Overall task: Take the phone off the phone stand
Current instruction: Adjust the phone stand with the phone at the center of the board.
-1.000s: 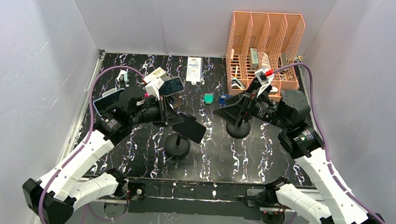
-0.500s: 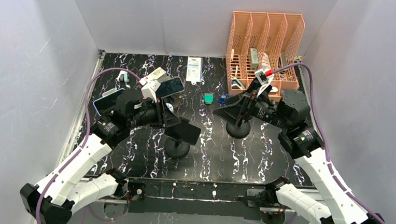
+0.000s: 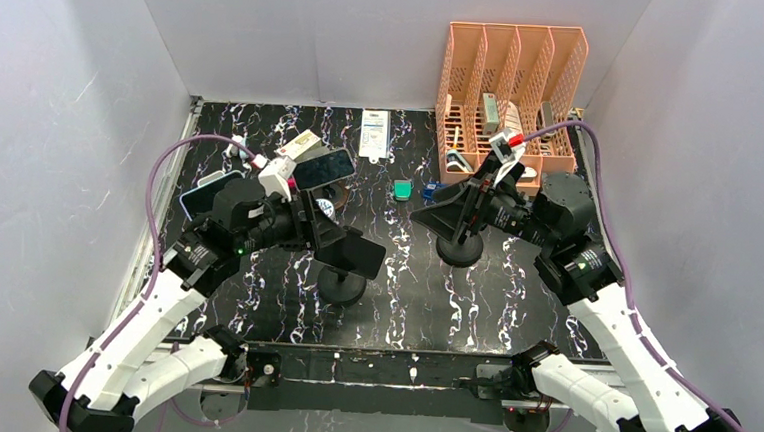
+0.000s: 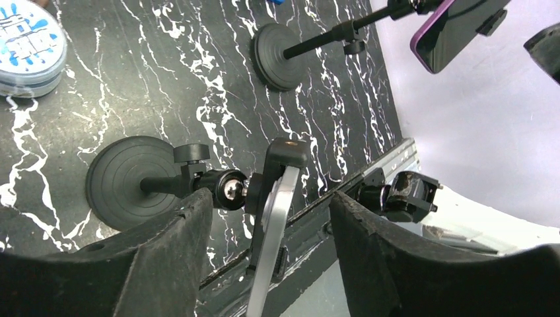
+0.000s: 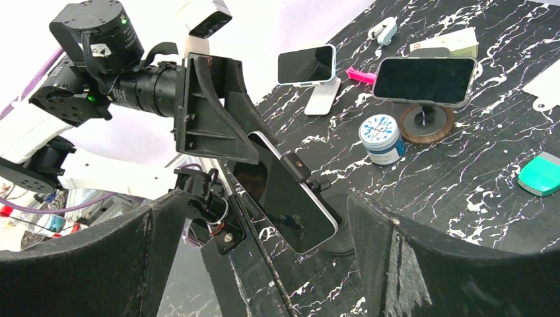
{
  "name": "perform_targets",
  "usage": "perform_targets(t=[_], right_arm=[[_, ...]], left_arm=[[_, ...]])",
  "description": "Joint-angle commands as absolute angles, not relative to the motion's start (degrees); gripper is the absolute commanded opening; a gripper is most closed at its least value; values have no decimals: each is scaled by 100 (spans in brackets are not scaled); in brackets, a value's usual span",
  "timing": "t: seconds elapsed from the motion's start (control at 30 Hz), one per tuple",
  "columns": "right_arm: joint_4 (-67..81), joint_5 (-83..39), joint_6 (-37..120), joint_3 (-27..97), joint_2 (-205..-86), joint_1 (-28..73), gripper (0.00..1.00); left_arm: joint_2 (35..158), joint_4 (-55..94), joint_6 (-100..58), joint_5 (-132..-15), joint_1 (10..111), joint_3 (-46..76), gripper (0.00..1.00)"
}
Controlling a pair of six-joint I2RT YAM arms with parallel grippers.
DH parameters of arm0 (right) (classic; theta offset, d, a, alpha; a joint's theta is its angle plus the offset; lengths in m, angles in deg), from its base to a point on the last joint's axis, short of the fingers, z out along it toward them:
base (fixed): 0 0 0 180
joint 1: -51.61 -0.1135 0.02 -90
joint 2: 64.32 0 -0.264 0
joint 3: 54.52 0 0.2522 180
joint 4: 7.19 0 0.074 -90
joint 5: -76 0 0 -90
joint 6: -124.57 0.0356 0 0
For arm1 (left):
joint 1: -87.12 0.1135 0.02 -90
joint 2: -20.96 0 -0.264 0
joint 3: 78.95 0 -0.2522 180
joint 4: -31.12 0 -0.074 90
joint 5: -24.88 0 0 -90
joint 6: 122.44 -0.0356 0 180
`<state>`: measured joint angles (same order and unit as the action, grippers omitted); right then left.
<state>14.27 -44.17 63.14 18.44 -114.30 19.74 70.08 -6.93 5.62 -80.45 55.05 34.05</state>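
Observation:
A dark phone with a silver edge is clamped in a black ball-joint phone stand at the table's middle. My left gripper is open around the phone's top end. Its fingers stand apart from the phone on either side. The right wrist view shows the phone's screen tilted, still in the stand's clamp. My right gripper is open wide above a second black stand, with nothing between its fingers.
A purple phone sits on the second stand. Two more phones on stands are behind the left arm. A round tin, a green item and an orange file rack lie farther back.
My left gripper has opened from a near-shut grip on the phone, and the arm has drawn back a little to the left. The phone stays in its stand. The right arm is still.

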Motion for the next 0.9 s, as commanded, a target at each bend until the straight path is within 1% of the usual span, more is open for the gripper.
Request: perform_targets(t=[0.0, 0.07, 0.13, 0.3, 0.4, 0.47, 0.53, 0.63, 0.87], right_arm=[[1327, -4484, 6330, 1848, -11426, 1983, 99], [1304, -4501, 6335, 1839, -11429, 1982, 99], [1264, -4527, 6339, 1816, -11442, 1984, 99], [1040, -4641, 6460, 1797, -11638, 1987, 99], [964, -4845, 6483, 1957, -11868, 1978, 96], [785, -4844, 6404, 1994, -11945, 1939, 94], [972, -4709, 6265, 2182, -12104, 1865, 94], [1067, -4669, 6155, 2395, -12398, 1622, 93], [961, -4123, 5927, 2469, -12782, 958, 93]], left_arm=[[6725, -1054, 557, -7577, 5495, 3225, 68], [6554, -1220, 567, -7285, 5495, 3193, 76], [6320, -1389, 622, -6958, 5495, 3191, 80], [5649, -1986, 825, -5483, 5495, 3169, 82], [4874, -1615, 820, -5300, 5495, 3551, 82], [4372, -1290, 737, -5716, 5495, 3844, 82], [4034, -1107, 668, -6203, 5495, 4089, 82], [3860, -1021, 728, -6908, 5495, 4439, 81], [3475, -494, 520, -8025, 5495, 5294, 79]])
